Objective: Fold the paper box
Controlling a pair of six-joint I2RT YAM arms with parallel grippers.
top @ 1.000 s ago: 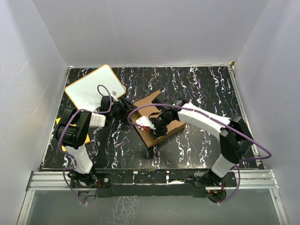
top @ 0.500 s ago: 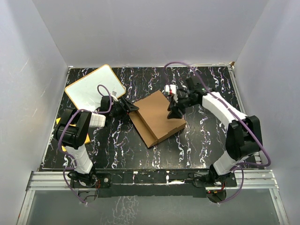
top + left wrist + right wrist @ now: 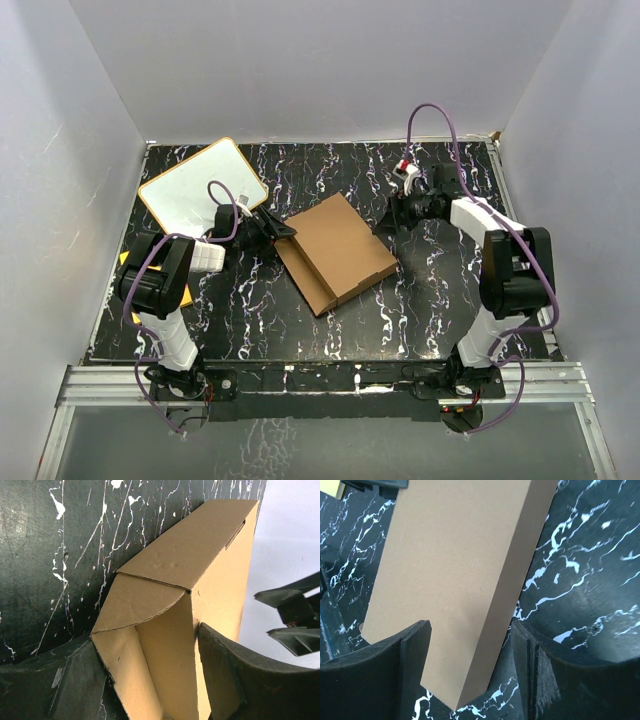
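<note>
The paper box [image 3: 335,250] is a shallow brown cardboard box lying with its lid down in the middle of the black marbled table. My left gripper [image 3: 277,229] is at the box's left corner. In the left wrist view both fingers [image 3: 227,677] press against the box's end [image 3: 165,645], with the left gripper [image 3: 145,637] part open across it. My right gripper [image 3: 394,214] hangs just off the box's far right corner, apart from it. In the right wrist view the gripper [image 3: 471,626] is open, with the box corner [image 3: 455,590] showing between its fingers.
A white board with an orange rim [image 3: 203,185] lies at the far left, behind the left arm. An orange-yellow sheet [image 3: 125,262] peeks out at the table's left edge. White walls enclose the table on three sides. Purple cables loop above both arms.
My right arm has moved off the box lid and swung back to the far right, its jaws opening. The lid now lies flat. The left arm has not moved.
</note>
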